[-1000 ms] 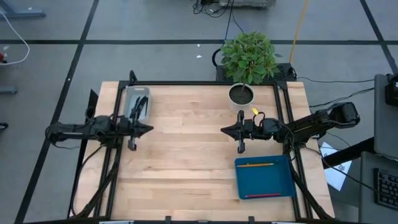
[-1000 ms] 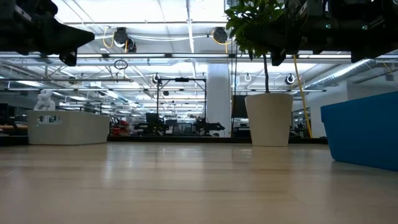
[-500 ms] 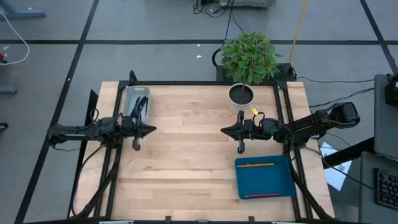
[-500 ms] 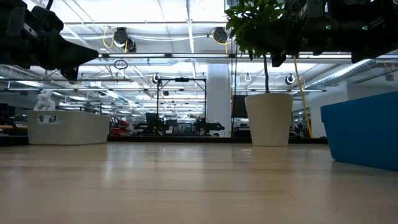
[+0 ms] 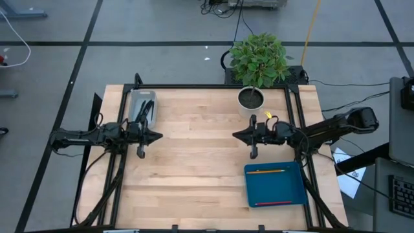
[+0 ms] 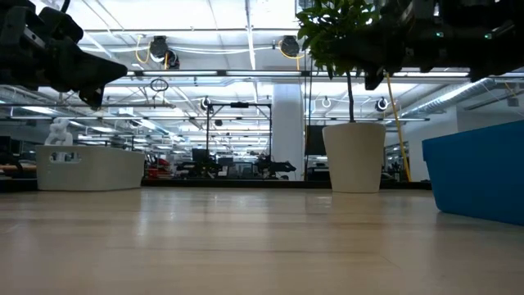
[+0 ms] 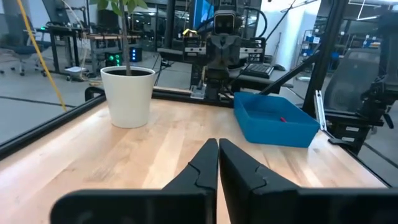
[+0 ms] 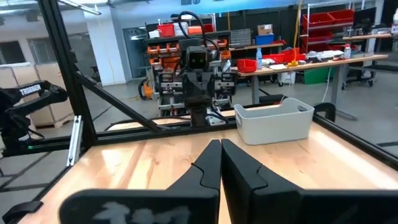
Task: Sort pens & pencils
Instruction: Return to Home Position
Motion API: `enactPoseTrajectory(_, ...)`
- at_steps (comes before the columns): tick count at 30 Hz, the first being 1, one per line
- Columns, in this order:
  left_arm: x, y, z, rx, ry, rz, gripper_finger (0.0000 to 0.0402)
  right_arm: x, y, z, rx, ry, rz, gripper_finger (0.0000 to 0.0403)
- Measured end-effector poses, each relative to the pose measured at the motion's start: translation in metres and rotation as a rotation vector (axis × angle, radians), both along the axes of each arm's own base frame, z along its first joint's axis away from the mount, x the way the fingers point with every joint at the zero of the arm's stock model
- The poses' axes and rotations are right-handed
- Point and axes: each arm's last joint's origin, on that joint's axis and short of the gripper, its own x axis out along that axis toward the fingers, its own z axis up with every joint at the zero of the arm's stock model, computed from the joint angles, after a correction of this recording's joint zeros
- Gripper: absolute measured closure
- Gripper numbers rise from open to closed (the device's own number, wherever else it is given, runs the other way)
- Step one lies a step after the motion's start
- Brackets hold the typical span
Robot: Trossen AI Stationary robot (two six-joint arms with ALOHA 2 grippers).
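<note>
Sorting looks done — pens (image 5: pixel 145 110) in white bin (image 5: pixel 130 105), pencils (image 5: pixel 267 171) in blue tray (image 5: pixel 277 188) | left gripper (image 5: pixel 158 136) beside bin, right gripper (image 5: pixel 235 135) edging away — both pinched together, empty.

The wooden table (image 5: pixel 194 162) carries a white bin (image 5: pixel 143 93), a potted plant (image 6: pixel 354 157) and a blue tray (image 5: pixel 275 188).

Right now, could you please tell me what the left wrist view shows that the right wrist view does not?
Only the left wrist view shows the white plant pot, the blue tray with a red pencil inside, and the right arm opposite. Only the right wrist view shows the white bin and the left arm opposite. Both show the wooden table and that arm's own end effector, shut: the left end effector and the right end effector.
</note>
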Motion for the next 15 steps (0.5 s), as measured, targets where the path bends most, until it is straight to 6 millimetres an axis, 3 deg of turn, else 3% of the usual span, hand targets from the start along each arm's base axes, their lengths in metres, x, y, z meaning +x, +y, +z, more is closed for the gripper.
enactPoseTrajectory(10,0.0,0.0,0.002,-0.001,-0.023,0.002,0.0378,-0.071,-0.003,-0.01,0.052,-0.186,0.029,0.0403)
enactPoseTrajectory(12,0.0,0.0,0.002,-0.001,-0.026,0.002,0.0379,-0.079,-0.004,-0.004,0.067,-0.25,0.031,0.0403)
enactPoseTrajectory(15,0.0,0.0,0.003,-0.001,-0.032,0.002,0.0377,-0.084,-0.004,-0.005,0.084,-0.2,0.034,0.0403)
